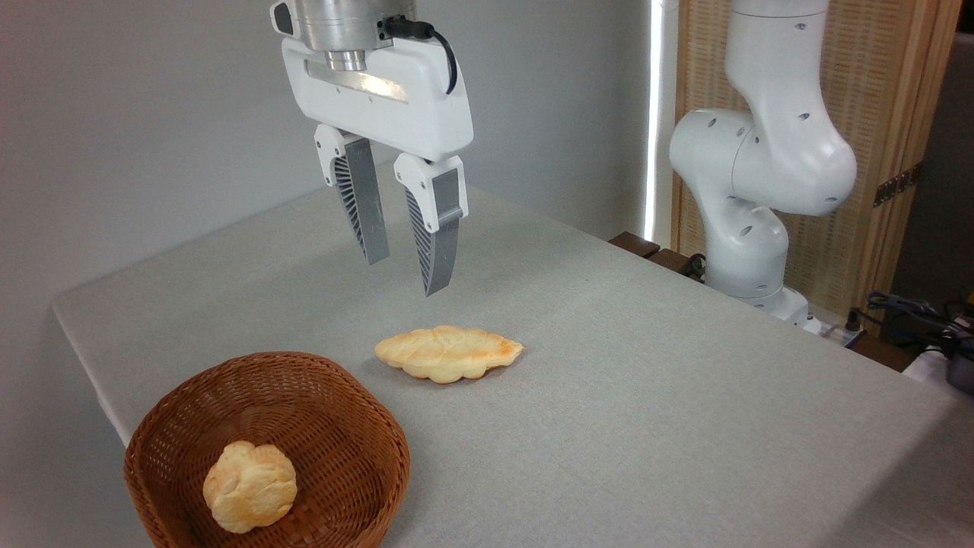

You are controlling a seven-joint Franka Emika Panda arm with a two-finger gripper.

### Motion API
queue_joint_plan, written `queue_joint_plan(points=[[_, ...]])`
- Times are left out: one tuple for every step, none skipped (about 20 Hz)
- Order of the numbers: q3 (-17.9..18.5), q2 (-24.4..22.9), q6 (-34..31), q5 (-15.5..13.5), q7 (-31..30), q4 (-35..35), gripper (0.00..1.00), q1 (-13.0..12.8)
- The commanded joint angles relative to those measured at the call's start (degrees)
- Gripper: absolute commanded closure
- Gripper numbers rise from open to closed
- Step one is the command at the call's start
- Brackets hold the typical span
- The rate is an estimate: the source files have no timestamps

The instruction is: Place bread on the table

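The long braided bread (449,353) lies flat on the light grey table (647,396), just right of the wicker basket. My gripper (405,277) hangs above and slightly behind the loaf, well clear of it. Its two ribbed grey fingers (364,202) stand apart with nothing between them, so it is open.
A round brown wicker basket (183,426) sits at the front left corner with a small round bun (249,485) inside. The arm's white base (749,228) stands beyond the table's far right edge, with cables (913,312) next to it.
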Motion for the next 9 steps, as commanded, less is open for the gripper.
queue_joint_plan(points=[[3.28,0.86,-1.55,-0.75,1.27,1.65,0.0,-2.9],[3.19,0.86,-1.64,-0.75,1.01,1.65,0.0,-2.9],[2.93,0.86,-1.64,-0.75,0.83,1.56,0.0,-2.9],[2.58,1.04,-1.81,-0.75,0.66,1.38,0.0,-2.9],[2.22,1.47,-2.16,-0.75,0.48,1.47,0.0,-2.98],[2.13,1.57,-2.08,-0.57,0.57,1.47,0.0,-2.98],[2.22,1.57,-2.08,-0.4,0.57,1.47,0.0,-2.98],[2.22,1.48,-1.99,-0.31,0.57,1.56,0.0,-2.98],[2.31,1.57,-2.07,-0.31,0.57,1.56,0.0,-2.9]])
